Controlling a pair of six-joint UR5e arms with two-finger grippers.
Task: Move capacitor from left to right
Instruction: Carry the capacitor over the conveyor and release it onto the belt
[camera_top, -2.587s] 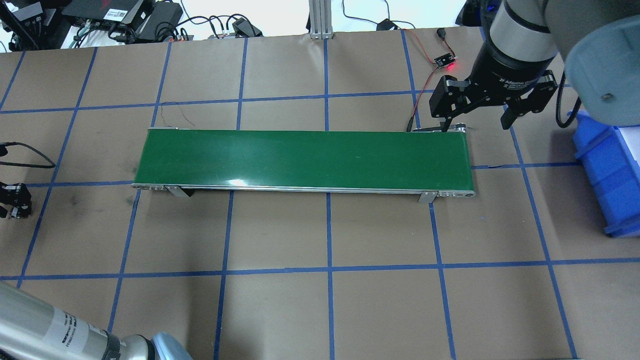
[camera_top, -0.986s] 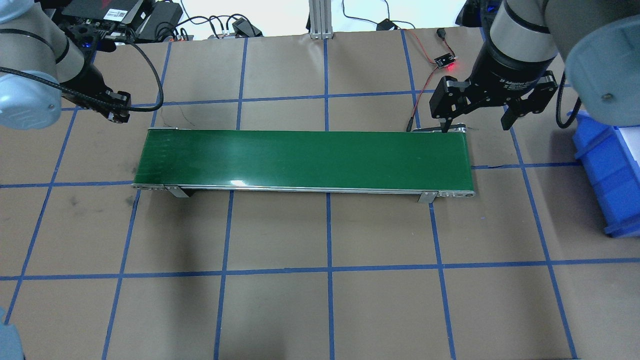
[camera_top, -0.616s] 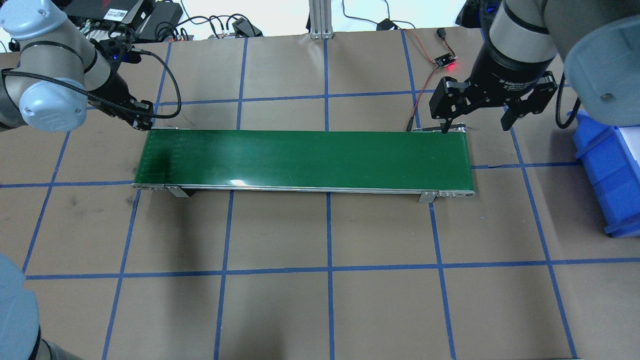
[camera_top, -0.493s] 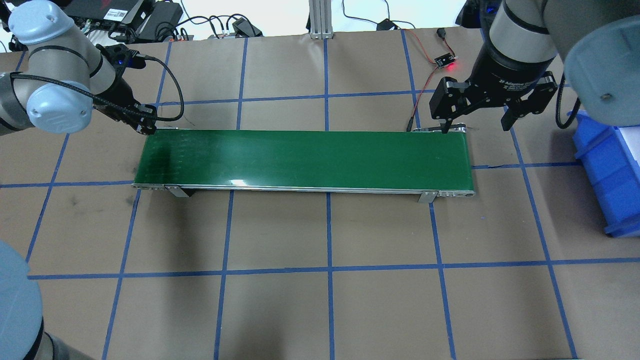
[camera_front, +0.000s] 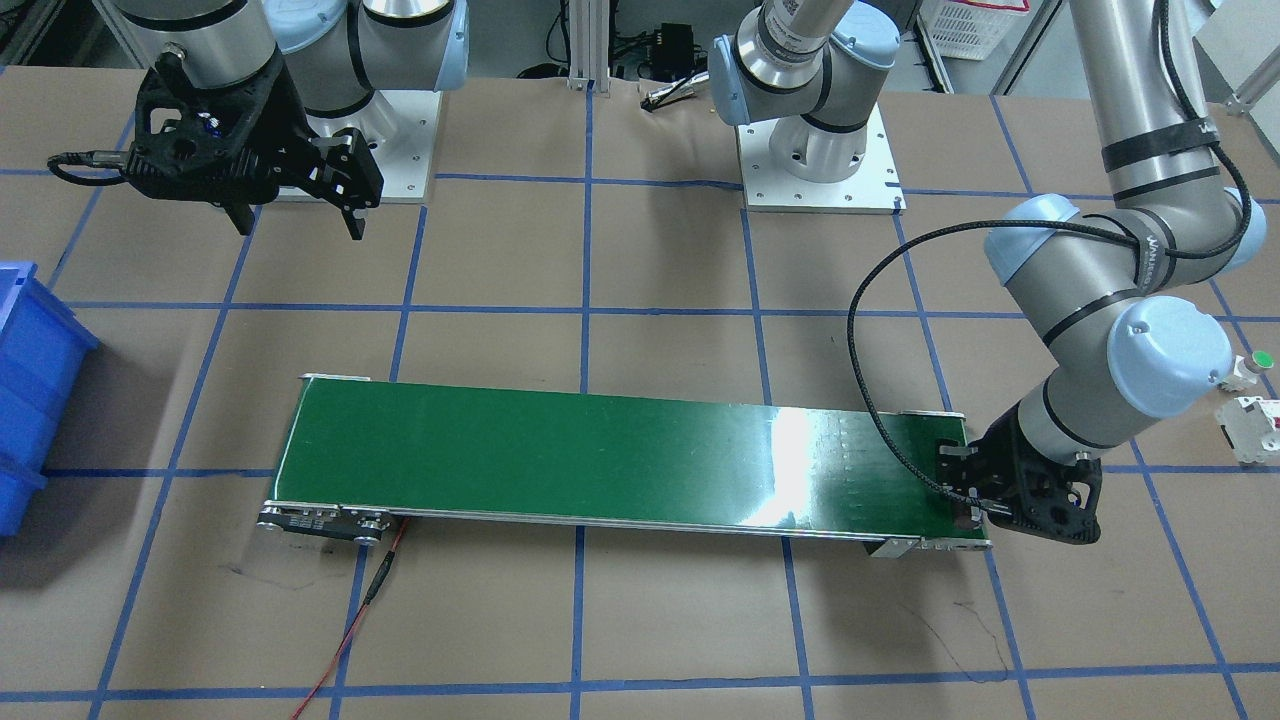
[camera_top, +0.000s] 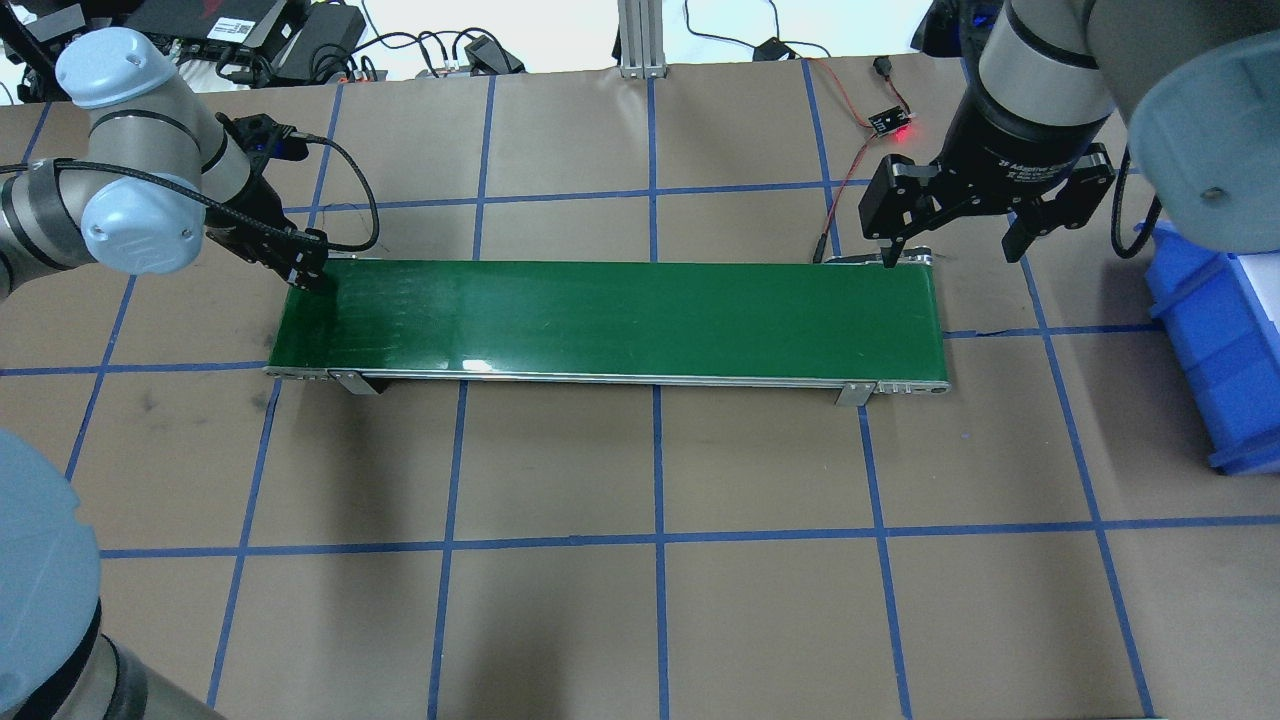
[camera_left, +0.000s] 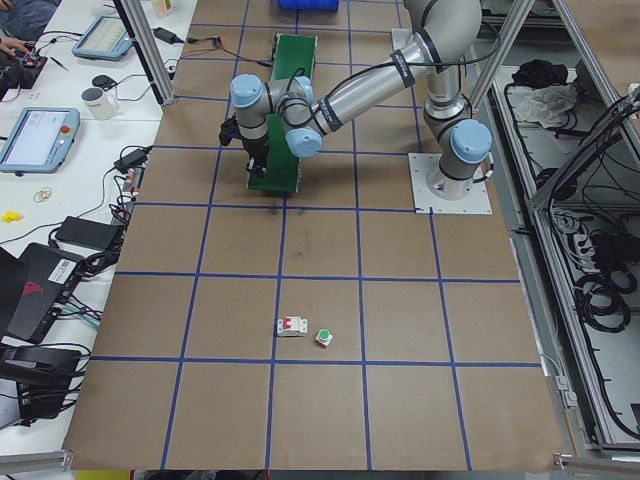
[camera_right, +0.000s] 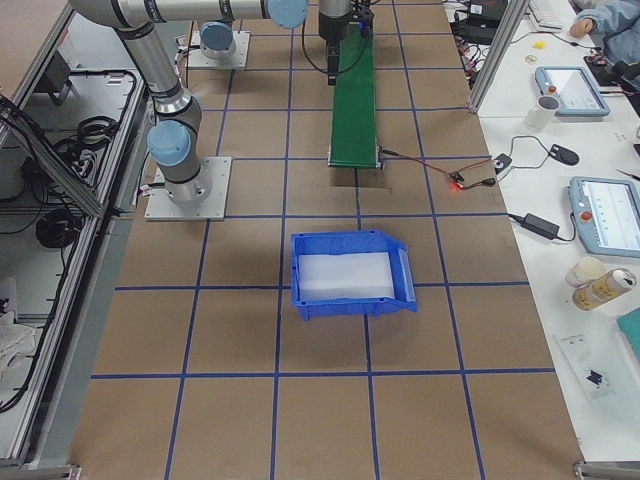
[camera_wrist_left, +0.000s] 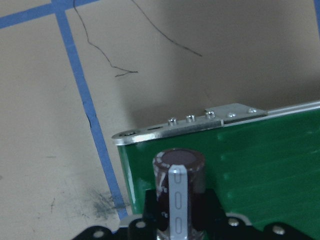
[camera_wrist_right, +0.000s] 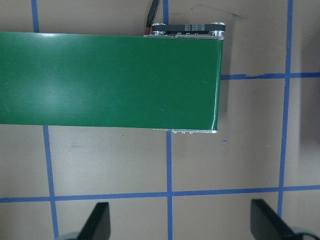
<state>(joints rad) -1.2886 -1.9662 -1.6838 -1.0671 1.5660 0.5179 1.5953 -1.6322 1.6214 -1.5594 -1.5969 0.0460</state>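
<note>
Overhead exterior: taped brown table (camera_top: 560, 620), long green conveyor belt (camera_top: 610, 318) across it, blue bin (camera_top: 1215, 340) at the right edge. By the belt's far right corner, right gripper (camera_top: 950, 253), spread wide, empty. At the far left corner, left gripper (camera_top: 305, 274), clamped around the capacitor (camera_wrist_left: 179, 175), over the belt's end.

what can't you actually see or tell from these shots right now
- capacitor: shows clearly only in the left wrist view, where its lower end runs off the frame's bottom edge.
- In the overhead view the left gripper hides it, in the front-facing view only partly.
- Whether it touches the conveyor belt: no view shows its underside.
</note>
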